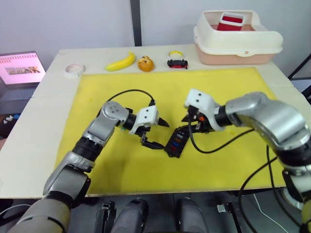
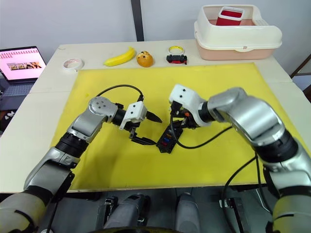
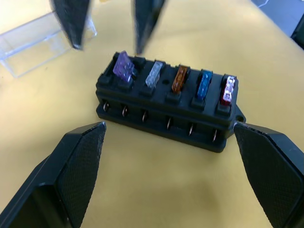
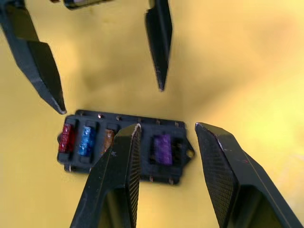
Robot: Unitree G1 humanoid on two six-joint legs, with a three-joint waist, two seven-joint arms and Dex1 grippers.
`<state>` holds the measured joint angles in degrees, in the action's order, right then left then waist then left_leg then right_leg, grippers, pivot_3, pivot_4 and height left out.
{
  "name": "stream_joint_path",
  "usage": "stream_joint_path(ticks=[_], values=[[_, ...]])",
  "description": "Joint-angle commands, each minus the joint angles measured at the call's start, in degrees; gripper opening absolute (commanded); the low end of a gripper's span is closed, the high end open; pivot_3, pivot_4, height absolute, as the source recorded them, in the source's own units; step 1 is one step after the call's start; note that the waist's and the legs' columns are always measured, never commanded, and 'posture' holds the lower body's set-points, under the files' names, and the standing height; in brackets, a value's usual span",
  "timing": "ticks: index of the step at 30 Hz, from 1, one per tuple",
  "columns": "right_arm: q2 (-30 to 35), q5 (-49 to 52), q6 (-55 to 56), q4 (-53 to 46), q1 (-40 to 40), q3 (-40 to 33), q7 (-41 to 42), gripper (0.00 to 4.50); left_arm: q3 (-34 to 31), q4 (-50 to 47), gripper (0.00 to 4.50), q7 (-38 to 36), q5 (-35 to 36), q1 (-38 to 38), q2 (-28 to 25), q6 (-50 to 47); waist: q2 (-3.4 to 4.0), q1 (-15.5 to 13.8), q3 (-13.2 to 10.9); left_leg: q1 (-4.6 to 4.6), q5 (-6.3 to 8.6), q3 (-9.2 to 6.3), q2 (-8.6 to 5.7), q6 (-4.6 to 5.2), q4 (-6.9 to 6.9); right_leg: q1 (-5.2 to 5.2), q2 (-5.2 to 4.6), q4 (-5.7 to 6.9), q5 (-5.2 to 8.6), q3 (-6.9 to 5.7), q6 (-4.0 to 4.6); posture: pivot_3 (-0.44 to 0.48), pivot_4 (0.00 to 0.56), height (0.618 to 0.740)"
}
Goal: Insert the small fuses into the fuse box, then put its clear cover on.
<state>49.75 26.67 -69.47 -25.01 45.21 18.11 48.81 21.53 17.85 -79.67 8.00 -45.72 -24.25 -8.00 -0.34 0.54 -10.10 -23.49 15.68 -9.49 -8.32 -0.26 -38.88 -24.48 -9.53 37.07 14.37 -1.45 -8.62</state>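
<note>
The black fuse box (image 1: 176, 143) lies on the yellow mat (image 1: 121, 170), near its middle. Its upper row holds purple (image 3: 124, 66), grey (image 3: 154, 75), orange-brown (image 3: 179, 78), blue (image 3: 205, 84) and red (image 3: 228, 90) small fuses. My left gripper (image 1: 164, 136) is open just left of the box, its fingers (image 3: 80, 156) spread wide. My right gripper (image 4: 167, 126) hovers open over the box's purple end and holds nothing. The clear cover (image 3: 33, 40) rests on the mat beyond the box, behind the right gripper's fingers (image 3: 145, 23).
A banana (image 1: 121, 62), a small orange object (image 1: 145, 63), a tape roll (image 1: 74, 70) and a black-and-red item (image 1: 177, 63) line the table's far edge. At the back right stands a cream tub (image 1: 238, 39). A laptop (image 1: 19, 70) sits far left.
</note>
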Motion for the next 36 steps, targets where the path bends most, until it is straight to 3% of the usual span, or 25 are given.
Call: stream_joint_path(ticks=[1, 13, 15, 36], values=[[0.9, 2.9, 0.1, -2.5, -2.3, -6.9, 0.5, 1.93, -1.0, -1.3, 4.50, 0.0, 0.2, -0.2, -0.2, 0.8, 0.00, 0.0, 0.0, 0.00, 0.00, 0.00, 0.00, 0.00, 0.00, 0.00, 0.00, 0.00, 0.00, 0.00, 0.00, 0.000, 0.150, 0.740], [-2.0, 6.7, -1.6, -1.8, -7.7, -12.3, -2.4, 1.93, -0.7, -0.8, 4.50, -0.3, 0.0, -0.5, -0.1, 1.1, 0.00, 0.0, 0.0, 0.00, 0.00, -0.01, 0.01, 0.00, 0.00, 0.01, 0.01, -0.01, 0.00, 0.00, 0.00, 0.000, 0.150, 0.740], [-2.5, 6.4, -1.5, -1.0, -8.1, -11.9, -3.4, 1.40, -0.7, -0.9, 4.50, -0.3, 0.0, -0.5, -0.1, 1.1, 0.00, 0.0, 0.0, 0.00, 0.00, -0.01, 0.01, 0.00, -0.01, 0.02, 0.00, -0.01, 0.00, 0.00, 0.00, 0.000, 0.150, 0.740], [-3.4, 6.7, -1.7, 3.3, -7.8, -10.7, -4.5, 1.40, -0.8, -1.9, 4.50, 0.0, 0.2, -0.1, -0.1, 0.4, 0.00, 0.0, 0.0, 0.00, 0.00, -0.02, 0.01, 0.00, -0.02, 0.03, 0.01, -0.01, 0.00, -0.01, 0.00, 0.000, 0.150, 0.740]])
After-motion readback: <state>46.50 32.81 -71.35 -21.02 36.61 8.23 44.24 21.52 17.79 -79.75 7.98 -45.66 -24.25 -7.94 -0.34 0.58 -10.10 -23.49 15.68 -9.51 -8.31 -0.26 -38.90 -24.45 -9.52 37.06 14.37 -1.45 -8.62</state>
